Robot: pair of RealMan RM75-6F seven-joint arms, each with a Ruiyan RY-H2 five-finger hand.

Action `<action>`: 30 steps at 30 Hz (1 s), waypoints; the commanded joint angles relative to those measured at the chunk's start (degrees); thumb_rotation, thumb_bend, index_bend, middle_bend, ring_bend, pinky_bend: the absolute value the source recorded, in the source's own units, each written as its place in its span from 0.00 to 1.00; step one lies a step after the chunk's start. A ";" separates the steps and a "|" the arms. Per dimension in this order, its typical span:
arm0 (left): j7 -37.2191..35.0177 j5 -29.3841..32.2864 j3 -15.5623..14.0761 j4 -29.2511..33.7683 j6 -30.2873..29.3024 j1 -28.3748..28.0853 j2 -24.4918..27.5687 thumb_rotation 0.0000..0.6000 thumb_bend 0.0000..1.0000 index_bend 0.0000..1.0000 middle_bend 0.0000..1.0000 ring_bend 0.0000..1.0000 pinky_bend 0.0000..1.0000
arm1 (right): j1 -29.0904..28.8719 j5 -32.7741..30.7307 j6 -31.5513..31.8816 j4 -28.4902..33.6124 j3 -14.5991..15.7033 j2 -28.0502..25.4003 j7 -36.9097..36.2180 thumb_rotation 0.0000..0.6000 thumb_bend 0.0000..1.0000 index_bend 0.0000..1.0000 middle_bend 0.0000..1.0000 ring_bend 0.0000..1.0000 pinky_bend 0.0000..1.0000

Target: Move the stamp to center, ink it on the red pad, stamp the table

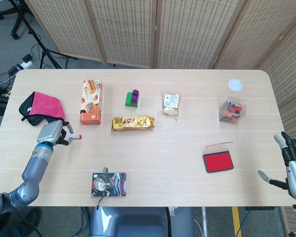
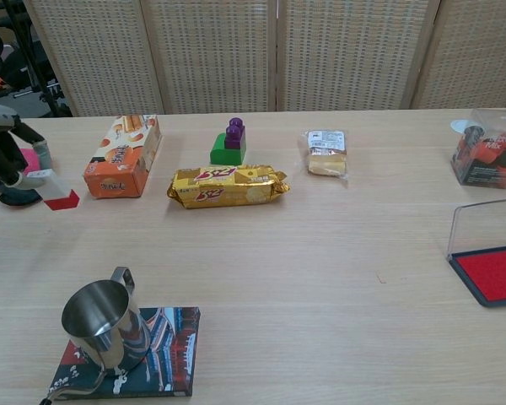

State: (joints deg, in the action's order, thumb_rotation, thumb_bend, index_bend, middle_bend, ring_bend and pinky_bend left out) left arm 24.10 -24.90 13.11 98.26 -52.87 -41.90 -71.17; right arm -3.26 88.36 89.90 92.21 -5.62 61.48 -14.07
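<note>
The worktop (image 1: 187,163) kept its middle bare, likely as the stamping spot. The red pad (image 1: 218,162) lay lid-open near the right edge, ready for inking. The left hand (image 1: 53,133) pinched the stamp (image 2: 55,192), tilted, above the left side. The right hand (image 1: 289,165) hung spread, holding nothing.

A light wooden table (image 1: 187,148) stands on grey floor (image 1: 5,49); woven folding screens (image 1: 153,29) at 12 o'clock, a black tripod (image 1: 34,39) at 10 o'clock

no readable text, package print blurred
</note>
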 commanded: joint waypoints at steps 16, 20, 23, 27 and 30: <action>12.62 24.64 7.45 10.68 -12.76 -22.46 -12.98 1.00 0.36 0.58 0.98 1.00 0.93 | -0.25 -0.69 -0.82 -0.50 -0.22 -0.58 -2.63 1.00 0.00 0.01 0.00 0.00 0.00; 14.54 27.38 7.81 6.64 -12.83 -25.21 -16.47 1.00 0.36 0.58 0.98 1.00 0.93 | -0.48 -1.06 -1.42 -0.70 -0.31 -0.71 -3.39 1.00 0.00 0.01 0.00 0.00 0.00; 15.12 28.58 8.46 2.99 -12.62 -27.02 -20.11 1.00 0.37 0.58 0.98 1.00 0.93 | -0.65 -1.52 -1.96 -0.99 -0.44 -0.84 -4.29 1.00 0.00 0.01 0.00 0.00 0.00; 15.84 29.13 9.01 -0.31 -12.71 -28.39 -22.99 1.00 0.37 0.58 0.98 1.00 0.93 | -0.88 -2.38 -2.79 -1.54 -0.70 -1.02 -5.69 1.00 0.00 0.01 0.00 0.00 0.00; 16.49 29.22 9.39 -2.32 -12.96 -29.11 -24.66 1.00 0.37 0.58 0.98 1.00 0.93 | -0.99 -2.80 -3.13 -1.85 -0.90 -1.18 -6.63 1.00 0.00 0.01 0.00 0.00 0.00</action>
State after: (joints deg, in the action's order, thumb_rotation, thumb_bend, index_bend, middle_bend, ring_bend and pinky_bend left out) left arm 40.16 4.13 22.20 96.66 -65.69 -70.52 -95.14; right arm -4.19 85.69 86.88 90.46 -6.44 60.36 -20.56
